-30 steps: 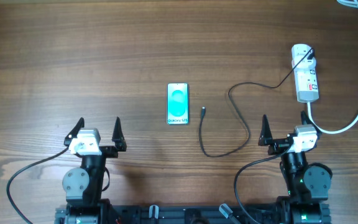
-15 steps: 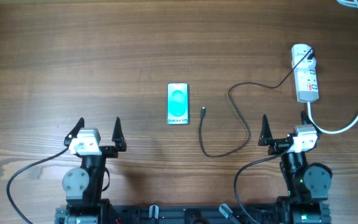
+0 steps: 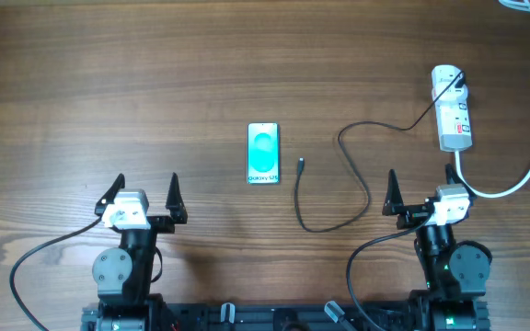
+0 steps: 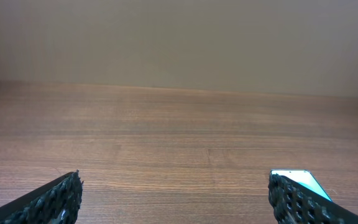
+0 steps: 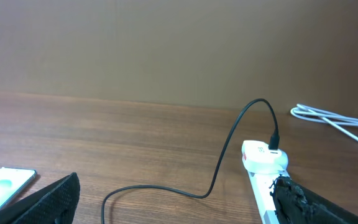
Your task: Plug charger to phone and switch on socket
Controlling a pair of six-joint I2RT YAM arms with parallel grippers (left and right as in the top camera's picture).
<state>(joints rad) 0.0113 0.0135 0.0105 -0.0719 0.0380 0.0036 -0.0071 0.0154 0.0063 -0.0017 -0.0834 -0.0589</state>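
A brown wooden surface [image 3: 109, 74] fills the view from above. Two black robot arms sit at its near edge, one on each side.

The left end effector [image 3: 145, 179] has its two black fingers spread wide apart over bare wood. The right end effector [image 3: 420, 173] is spread just as wide, also over bare wood.

A thick white cord [image 3: 523, 179] runs down the right side of the surface. It curves past the right end effector's outer finger and up into the near end of the socket.

The charger [image 3: 366, 188] is a thin black cable. Its plug sits in the far end of the socket. From there the cable drops toward the middle, loops down just left of the right end effector, and rises again. It ends in a small connector tip [image 3: 301, 165] that lies loose on the wood just right of the phone, not touching it.

The socket [image 3: 452, 110] is a white strip with red marks, lying lengthwise straight ahead of the right end effector, a little to its right and apart from it.

The phone [image 3: 263, 154] lies flat between the two arms, its cyan-green screen up. It is ahead and to the right of the left end effector, well apart. From the left wrist only its corner shows, just beyond the right finger. From the right wrist it sits at the lower left edge, beside the left finger.
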